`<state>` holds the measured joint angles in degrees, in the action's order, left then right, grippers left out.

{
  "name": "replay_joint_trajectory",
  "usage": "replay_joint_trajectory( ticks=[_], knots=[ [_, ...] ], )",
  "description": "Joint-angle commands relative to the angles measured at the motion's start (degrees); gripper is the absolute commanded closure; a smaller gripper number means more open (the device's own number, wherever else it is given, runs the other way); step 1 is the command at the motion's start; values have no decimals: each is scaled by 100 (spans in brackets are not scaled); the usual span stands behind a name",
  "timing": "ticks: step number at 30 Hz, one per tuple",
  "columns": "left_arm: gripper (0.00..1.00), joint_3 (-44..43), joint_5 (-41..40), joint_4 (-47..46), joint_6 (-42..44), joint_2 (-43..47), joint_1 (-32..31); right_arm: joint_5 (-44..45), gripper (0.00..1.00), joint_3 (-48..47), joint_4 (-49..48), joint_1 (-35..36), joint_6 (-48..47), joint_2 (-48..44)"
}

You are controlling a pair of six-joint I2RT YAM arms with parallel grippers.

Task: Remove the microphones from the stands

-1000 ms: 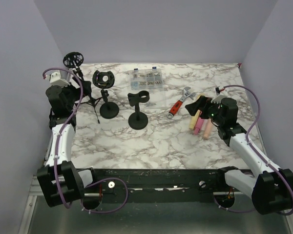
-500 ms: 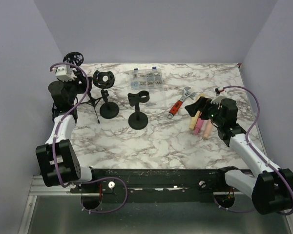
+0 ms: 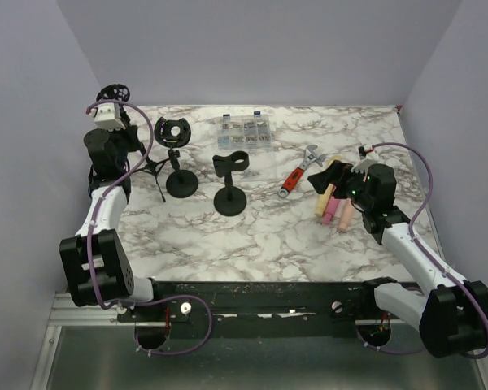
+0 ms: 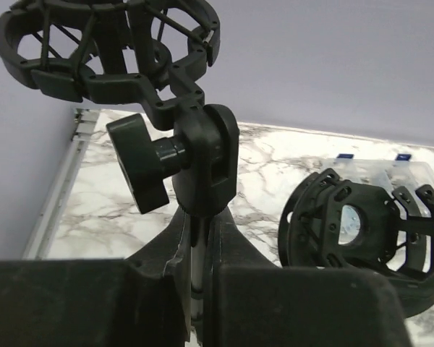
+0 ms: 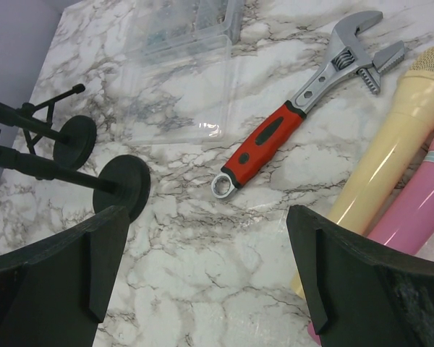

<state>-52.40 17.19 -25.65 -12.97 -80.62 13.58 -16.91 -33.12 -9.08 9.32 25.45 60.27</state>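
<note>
Veined marble tabletop (image 3: pixel 293 236), black ring-topped stand (image 4: pixel 202 152)

The marble-patterned table (image 3: pixel 268 236) carries a tripod stand (image 3: pixel 152 167) at its far left, with a round-based stand (image 3: pixel 181 184) and a second round-based stand (image 3: pixel 230 201) toward the middle. A clear plastic box (image 3: pixel 246 130) lies far centre, a red-handled wrench (image 3: pixel 299 172) right of centre, and three microphones (image 3: pixel 333 211) side by side at the right.

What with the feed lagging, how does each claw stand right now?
Left claw: closed on the mic stand, on its post below the shock mount.
Right claw: open, holding nothing.
</note>
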Motion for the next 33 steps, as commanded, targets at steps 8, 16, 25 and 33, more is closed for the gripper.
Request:
replay_joint_trajectory(
  ticks=[8,16,25,33],
  knots=[
    [100,560,-3493,1087,-97,1186,-762,-103,0,105,-209,26,-30,12],
    [100,303,-5980,3252,-1587,1832,-1333,-179,0,143,-239,26,7,-44],
    [100,901,-6768,3850,-2039,2517,-2027,-245,0,187,-246,26,30,-121],
    [100,731,-7185,4279,-1765,2988,-2484,-252,0,205,-238,26,37,-181]
  ],
)
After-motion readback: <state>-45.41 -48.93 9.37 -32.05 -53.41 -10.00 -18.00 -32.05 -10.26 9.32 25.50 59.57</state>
